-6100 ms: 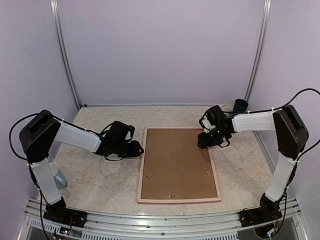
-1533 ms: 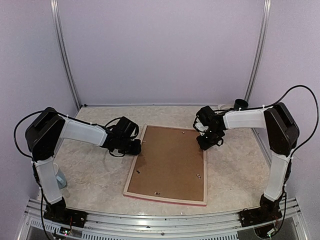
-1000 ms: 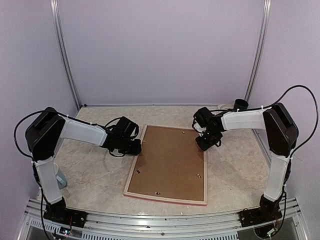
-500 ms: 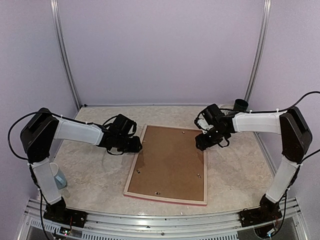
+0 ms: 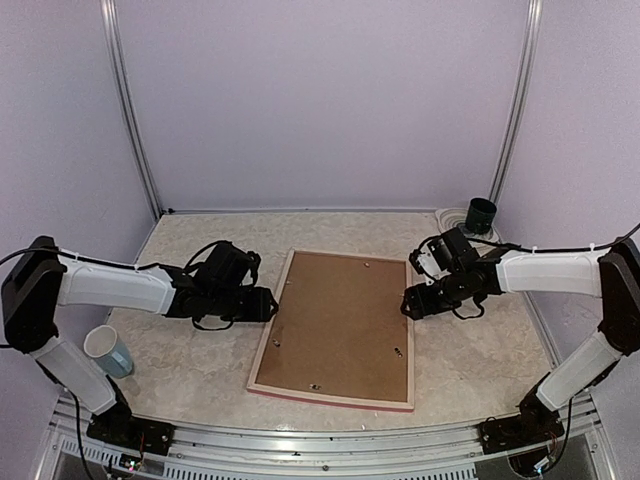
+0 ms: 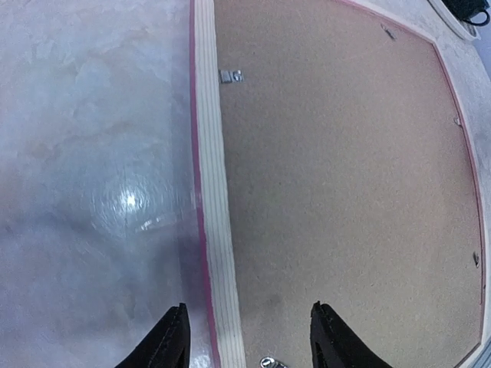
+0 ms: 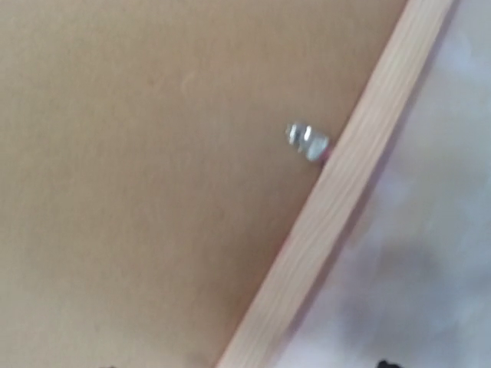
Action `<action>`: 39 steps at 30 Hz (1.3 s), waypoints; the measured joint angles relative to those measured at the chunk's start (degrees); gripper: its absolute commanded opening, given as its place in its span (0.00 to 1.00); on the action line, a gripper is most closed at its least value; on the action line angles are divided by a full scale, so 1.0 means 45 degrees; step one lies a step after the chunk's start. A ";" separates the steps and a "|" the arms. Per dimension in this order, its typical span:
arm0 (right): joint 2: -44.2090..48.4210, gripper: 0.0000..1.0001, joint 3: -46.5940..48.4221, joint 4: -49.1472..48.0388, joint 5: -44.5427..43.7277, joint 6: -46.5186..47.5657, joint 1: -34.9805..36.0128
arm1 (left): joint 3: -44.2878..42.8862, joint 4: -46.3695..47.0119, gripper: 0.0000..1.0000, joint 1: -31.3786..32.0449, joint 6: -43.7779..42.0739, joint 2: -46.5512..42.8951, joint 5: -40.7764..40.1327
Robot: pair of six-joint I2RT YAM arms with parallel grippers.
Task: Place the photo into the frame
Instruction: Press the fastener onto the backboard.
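Around the work, a pale marbled surface carries a few other things. A white and blue cup stands at the near left beside the left arm. A dark green cup sits on a white dish in the far right corner. Both are well apart from the middle, and nothing lies between either hand and the task's thing.

The frame lies flat and face down in the middle of the surface, turned slightly askew. Its pale wood back is up and a pink-red edge shows along the near side. A brown backing board fills it, with small metal clips at its margins.

The left hand sits low at the frame's left rail, about halfway along it. In the left wrist view its fingers are apart, one over the bare surface and the other over the backing board. The rail runs between them, and neither finger visibly touches it.

The right hand is at the right rail, opposite the left one. The right wrist view looks closely at that rail running diagonally, with one clip against its inner side and the board to its left. Only two dark fingertip ends peek in at the bottom, set well apart and gripping nothing.
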State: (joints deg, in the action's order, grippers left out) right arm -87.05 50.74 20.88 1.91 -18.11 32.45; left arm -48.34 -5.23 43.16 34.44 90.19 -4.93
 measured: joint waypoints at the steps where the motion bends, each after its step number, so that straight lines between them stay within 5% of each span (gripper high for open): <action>1: 0.0151 0.72 -0.0321 -0.0185 0.0136 -0.0238 0.0000 | 0.0219 -0.0010 0.56 0.0219 0.0112 -0.0102 -0.0039; 12: 0.0345 0.60 -0.1831 -0.1486 0.1141 -0.1331 0.0000 | 0.2142 -0.0019 0.57 0.1384 0.1447 -0.0393 -0.0495; 25: -0.0345 0.47 -0.1870 -0.2268 0.1428 -0.1511 0.0000 | 0.2181 0.0738 0.57 0.1486 0.1792 -0.0282 -0.0316; 39: -0.0539 0.44 -0.1870 -0.2346 0.1389 -0.1462 0.0000 | 0.1899 0.0957 0.50 0.1812 0.2025 0.0379 -0.0253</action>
State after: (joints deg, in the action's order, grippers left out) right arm -89.47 42.33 10.33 8.16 -24.69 32.45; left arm -39.79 -0.93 51.31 43.55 91.90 -6.07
